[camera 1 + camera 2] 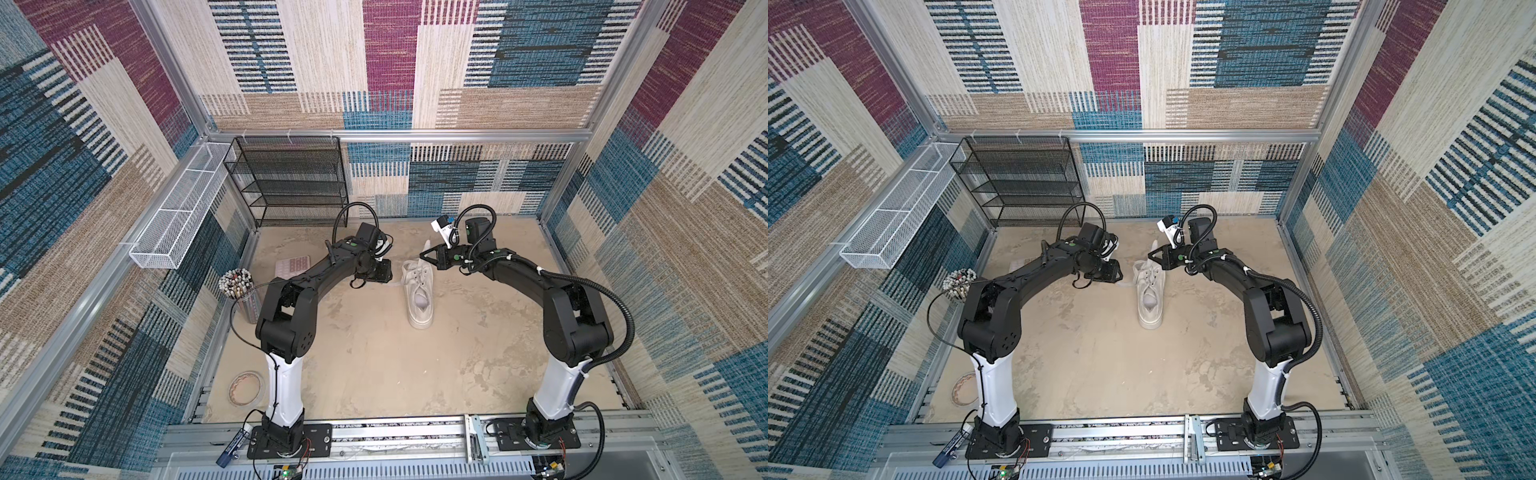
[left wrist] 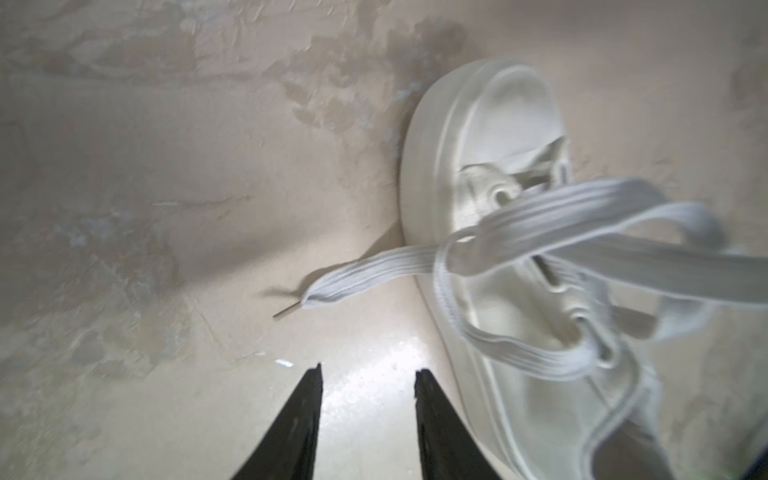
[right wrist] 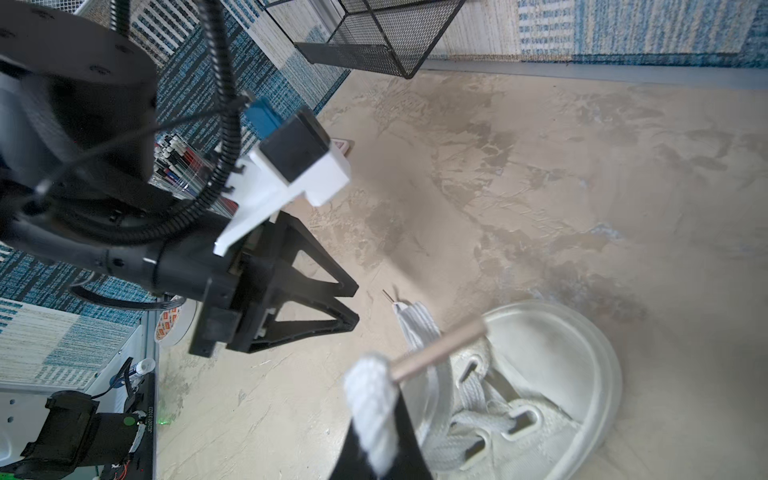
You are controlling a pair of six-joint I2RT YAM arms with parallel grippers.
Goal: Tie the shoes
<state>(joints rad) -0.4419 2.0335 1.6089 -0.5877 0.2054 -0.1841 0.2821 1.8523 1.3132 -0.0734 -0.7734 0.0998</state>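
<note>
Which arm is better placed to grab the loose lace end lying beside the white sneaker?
Left. The left claw is open right by the flat white lace end; the right claw is shut on the other lace.

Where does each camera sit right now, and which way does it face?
Both top views: high at the front, facing down toward the back wall; left arm, right arm and the sneaker between them show.
Left wrist: on the left arm, facing down at table and sneaker toe; open left gripper shows.
Right wrist: on the right arm, facing the toe and the left arm; right gripper shows, shut on a lace.
Shared: both wrist views show the loose lace end.
</note>
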